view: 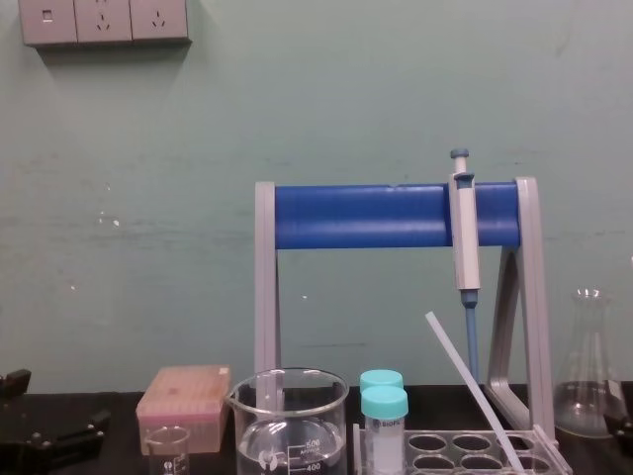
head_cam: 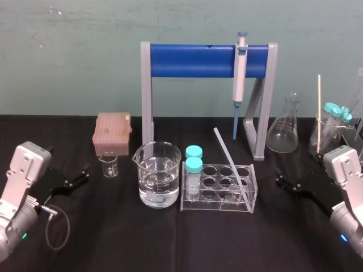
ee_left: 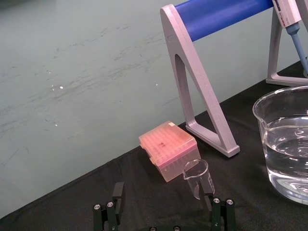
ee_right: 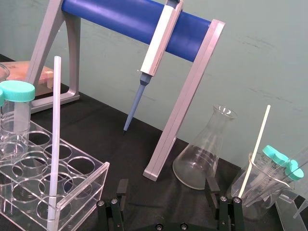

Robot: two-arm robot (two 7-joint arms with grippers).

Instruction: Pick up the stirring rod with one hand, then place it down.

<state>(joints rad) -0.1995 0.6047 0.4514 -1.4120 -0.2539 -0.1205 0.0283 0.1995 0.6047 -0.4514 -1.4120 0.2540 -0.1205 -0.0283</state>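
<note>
**Location.** The stirring rod (head_cam: 229, 161) stands tilted in the clear tube rack (head_cam: 218, 203) at mid-table. Its lower end sits in a well at the rack's right end. Its upper end leans back and to the left, toward the grey-and-blue stand (head_cam: 198, 61). Two capped tubes (head_cam: 194, 165) occupy the rack's left end, just beside the water-filled beaker (head_cam: 157, 175).

**End effectors.** The right end effector (head_cam: 282, 178) rests low over the black table (head_cam: 113, 243), to the right of the rack, with its fingers spread and nothing between them. The left end effector (head_cam: 79, 175) sits near the small beaker (head_cam: 109, 164), well apart from the rod, also spread and empty. The right one appears better placed for the pick.

**Handling.** Treat the rod as light, stiff, smooth and probably brittle.
- Expect it to slip or pivot under a light pinch.
- Too hard a squeeze, or a sideways pull against the well rim, could snap it.

**Grasp point.** Take hold on the exposed shaft above the rack, around mid-length, with the pads square across it.
- Draw it out along its own tilt so the rack is not levered up.
- Do not confuse it with the pale stick (head_cam: 319, 113) standing in the beaker at far right.
</note>
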